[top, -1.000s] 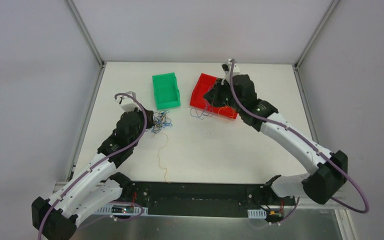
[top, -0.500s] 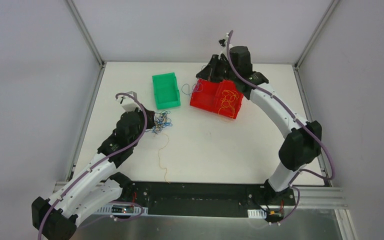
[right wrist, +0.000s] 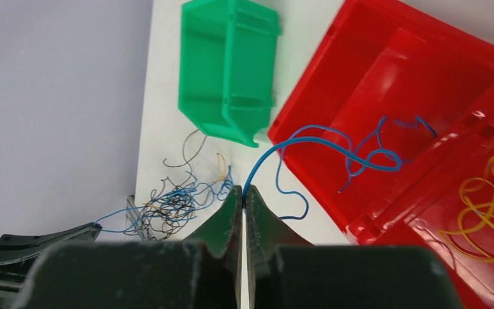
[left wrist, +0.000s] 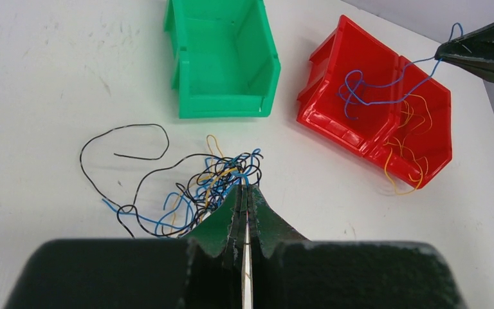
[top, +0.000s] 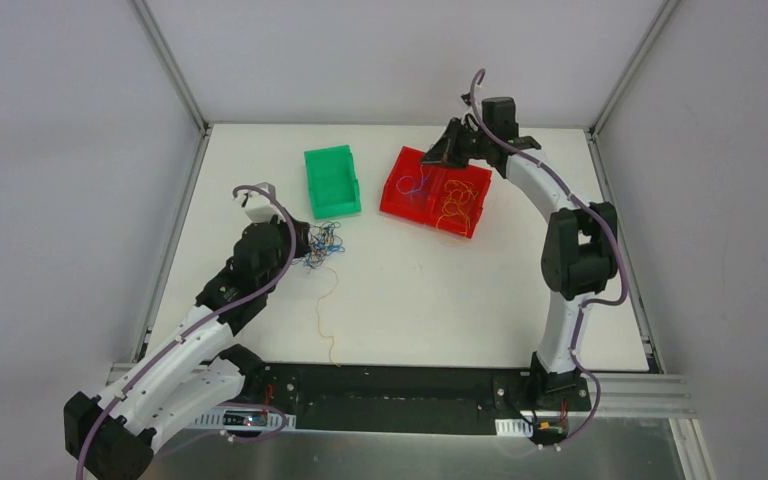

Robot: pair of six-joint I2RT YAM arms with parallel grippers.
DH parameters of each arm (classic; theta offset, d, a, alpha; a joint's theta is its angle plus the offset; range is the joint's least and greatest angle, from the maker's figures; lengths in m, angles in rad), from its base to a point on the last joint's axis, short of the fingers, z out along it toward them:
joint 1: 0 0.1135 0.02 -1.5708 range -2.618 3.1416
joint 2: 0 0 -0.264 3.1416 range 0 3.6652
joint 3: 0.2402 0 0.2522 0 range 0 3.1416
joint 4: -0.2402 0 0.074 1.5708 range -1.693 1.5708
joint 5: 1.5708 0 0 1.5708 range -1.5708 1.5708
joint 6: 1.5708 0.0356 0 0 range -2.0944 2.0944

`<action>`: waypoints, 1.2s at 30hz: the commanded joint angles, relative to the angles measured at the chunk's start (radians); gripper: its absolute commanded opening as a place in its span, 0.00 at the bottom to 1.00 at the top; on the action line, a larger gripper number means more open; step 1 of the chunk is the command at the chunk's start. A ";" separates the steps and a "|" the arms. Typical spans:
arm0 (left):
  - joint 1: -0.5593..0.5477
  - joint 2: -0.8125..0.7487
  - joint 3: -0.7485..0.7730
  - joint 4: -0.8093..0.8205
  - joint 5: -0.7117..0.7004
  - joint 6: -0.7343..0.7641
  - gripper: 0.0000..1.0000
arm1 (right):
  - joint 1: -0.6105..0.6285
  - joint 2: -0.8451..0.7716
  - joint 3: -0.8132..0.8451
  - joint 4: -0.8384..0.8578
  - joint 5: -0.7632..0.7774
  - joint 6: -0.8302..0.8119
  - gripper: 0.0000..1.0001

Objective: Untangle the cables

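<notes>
The cables are partly sorted. Most of them sit in a knot [top: 322, 245] of black, blue and yellow strands on the table [top: 520, 300], at about 9 o'clock from its middle. The left gripper [left wrist: 244, 190] has its jaws pressed together at the knot's 9 o'clock edge, apparently pinching a few strands. A loose black strand [left wrist: 122, 145] curls off the knot at 10 o'clock in the left wrist view. One yellow strand [top: 328, 310] lies freed on the table, trailing toward 6 o'clock in the top view.

The green bin [top: 332, 210], at 12 o'clock from the knot, holds nothing. At 2 o'clock is the red bin [top: 415, 216]: its right compartment holds a heap of yellow cables [top: 460, 200]. A blue cable [right wrist: 334, 145] dangles into its left compartment from the right gripper [right wrist: 243, 193], whose jaws are closed on one end.

By my reckoning the yellow ones are largely done and blue has just begun. The blue cable has yet to be let go, the black ones are untouched, and the knot remains to be pulled apart.
</notes>
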 commanded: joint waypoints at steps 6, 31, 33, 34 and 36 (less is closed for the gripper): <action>0.000 0.010 0.018 0.041 0.020 0.013 0.00 | 0.093 0.018 0.141 -0.256 0.397 -0.322 0.00; 0.000 0.032 0.024 0.045 0.049 0.016 0.00 | 0.238 0.252 0.409 -0.405 0.701 -0.371 0.36; 0.000 0.033 0.024 0.045 0.048 0.017 0.00 | 0.250 0.210 0.412 -0.416 0.699 -0.371 0.40; 0.001 0.033 0.024 0.044 0.049 0.018 0.00 | 0.255 0.191 0.414 -0.423 0.702 -0.370 0.42; 0.000 0.035 0.026 0.045 0.051 0.018 0.00 | 0.266 0.141 0.415 -0.438 0.708 -0.367 0.49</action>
